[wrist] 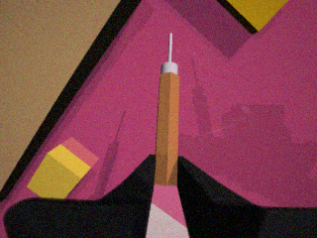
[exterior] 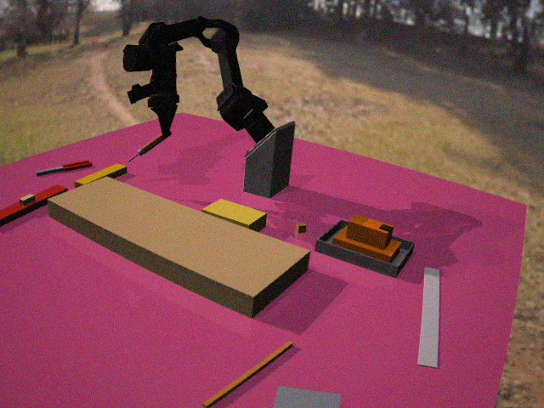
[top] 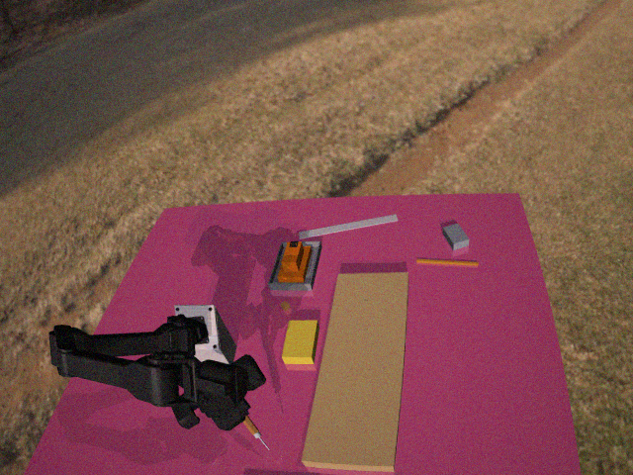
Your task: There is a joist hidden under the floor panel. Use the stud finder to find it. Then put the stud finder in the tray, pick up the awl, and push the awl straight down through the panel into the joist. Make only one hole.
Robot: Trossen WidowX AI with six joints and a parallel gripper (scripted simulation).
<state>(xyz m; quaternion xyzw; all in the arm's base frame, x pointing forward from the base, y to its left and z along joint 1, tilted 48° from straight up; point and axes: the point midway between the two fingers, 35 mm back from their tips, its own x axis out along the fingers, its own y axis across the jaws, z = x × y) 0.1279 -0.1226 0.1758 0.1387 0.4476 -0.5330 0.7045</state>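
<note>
My gripper (exterior: 166, 133) (wrist: 164, 161) is shut on the wooden handle of the awl (top: 251, 426) (exterior: 151, 144) (wrist: 168, 109). The awl is held above the table, tilted, with its thin metal tip pointing away from the fingers and downward in the exterior view. The tan floor panel (top: 363, 367) (exterior: 175, 232) (wrist: 47, 55) lies beside the gripper, and the awl is not over it. The orange stud finder (top: 293, 265) (exterior: 366, 237) sits in the grey tray (top: 290, 286) (exterior: 354, 262). No joist shows.
A yellow block (top: 300, 341) (exterior: 235, 212) lies beside the panel, near a small tan cube (exterior: 300, 228). Another yellow block (exterior: 100, 174), a red bar (exterior: 53, 191) and a red-handled tool (exterior: 76, 165) lie past its far end. A pale strip (top: 349, 226) (exterior: 429, 317), an orange stick (top: 447, 262) (exterior: 248, 374) and a grey block (top: 455, 236) lie farther off.
</note>
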